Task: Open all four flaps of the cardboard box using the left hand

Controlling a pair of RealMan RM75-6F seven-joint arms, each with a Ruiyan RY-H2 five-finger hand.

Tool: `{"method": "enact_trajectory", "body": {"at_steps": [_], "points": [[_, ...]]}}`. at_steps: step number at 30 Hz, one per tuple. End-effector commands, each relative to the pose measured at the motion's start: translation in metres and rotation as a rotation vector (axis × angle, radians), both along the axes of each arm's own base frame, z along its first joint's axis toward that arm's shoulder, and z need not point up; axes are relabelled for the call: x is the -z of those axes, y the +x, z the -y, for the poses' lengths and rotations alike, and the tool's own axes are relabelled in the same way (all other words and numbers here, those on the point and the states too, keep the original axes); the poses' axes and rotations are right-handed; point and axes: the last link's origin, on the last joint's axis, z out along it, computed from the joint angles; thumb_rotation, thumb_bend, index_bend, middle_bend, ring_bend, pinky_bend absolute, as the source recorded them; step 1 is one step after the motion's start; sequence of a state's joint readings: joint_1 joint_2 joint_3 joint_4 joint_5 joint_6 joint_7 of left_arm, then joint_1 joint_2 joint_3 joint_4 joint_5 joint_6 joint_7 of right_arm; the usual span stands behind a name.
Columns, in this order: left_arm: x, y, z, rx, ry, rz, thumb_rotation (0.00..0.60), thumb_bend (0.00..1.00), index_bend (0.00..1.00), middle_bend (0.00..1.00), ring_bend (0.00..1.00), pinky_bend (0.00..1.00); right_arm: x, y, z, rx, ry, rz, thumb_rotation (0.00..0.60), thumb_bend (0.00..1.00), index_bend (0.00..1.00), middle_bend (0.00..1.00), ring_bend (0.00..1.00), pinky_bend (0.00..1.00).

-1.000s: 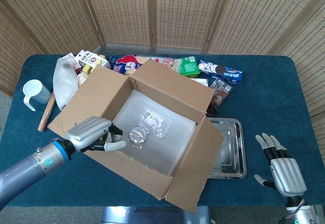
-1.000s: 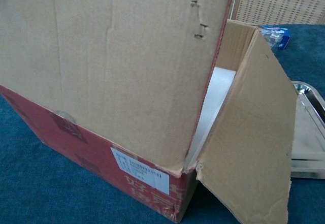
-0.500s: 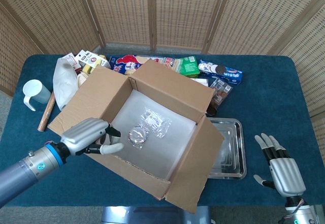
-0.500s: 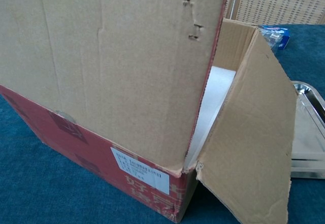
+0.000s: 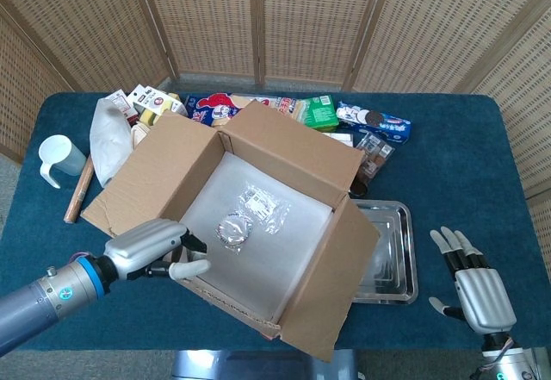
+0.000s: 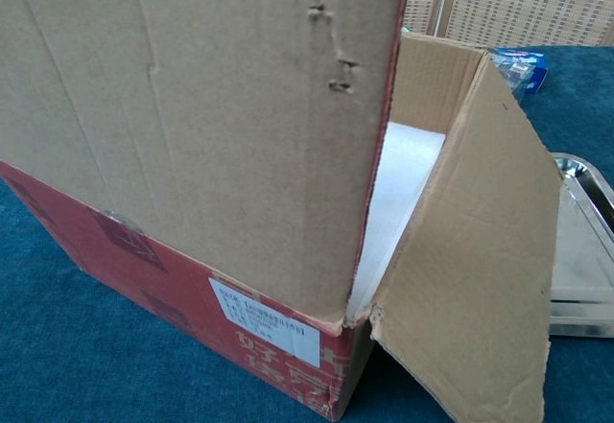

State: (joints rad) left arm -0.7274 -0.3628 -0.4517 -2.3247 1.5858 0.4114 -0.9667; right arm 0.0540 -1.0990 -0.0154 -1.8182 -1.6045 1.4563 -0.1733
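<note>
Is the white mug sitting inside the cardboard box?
No, the white mug stands on the table, left of the cardboard box.

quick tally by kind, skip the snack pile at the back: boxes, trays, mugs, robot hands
cardboard box: 1
metal tray: 1
white mug: 1
hands: 2 (left hand, right hand)
total: 5

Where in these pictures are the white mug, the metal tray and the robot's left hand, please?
white mug [image 5: 57, 157], head view, on its outer side wall.
metal tray [image 5: 403, 251], head view, on its right rim.
left hand [image 5: 153, 248], head view, on the back of the hand.
</note>
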Motion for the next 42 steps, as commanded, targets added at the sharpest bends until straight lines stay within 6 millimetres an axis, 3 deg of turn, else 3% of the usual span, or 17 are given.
{"method": "enact_trajectory", "body": {"at_steps": [1,29,42], "points": [[0.0,-0.004,0.002,-0.013,-0.024,-0.014,0.0,0.0,0.65,0.65,0.48,0.56,0.0,0.0,0.0,-0.001,-0.001,0.0,0.6,0.0,0.0,0.0,0.0,0.22],[-0.013,-0.03,0.001,-0.043,-0.133,-0.081,0.0,0.0,0.65,0.67,0.48,0.56,0.002,0.0,0.0,-0.001,0.001,-0.009,0.6,0.0,0.0,0.0,0.0,0.22],[0.0,-0.042,0.0,-0.064,-0.184,-0.191,0.0,0.0,0.65,0.66,0.48,0.56,0.0,0.0,0.001,0.0,-0.003,-0.004,0.6,0.0,0.0,0.0,0.0,0.22]]}}
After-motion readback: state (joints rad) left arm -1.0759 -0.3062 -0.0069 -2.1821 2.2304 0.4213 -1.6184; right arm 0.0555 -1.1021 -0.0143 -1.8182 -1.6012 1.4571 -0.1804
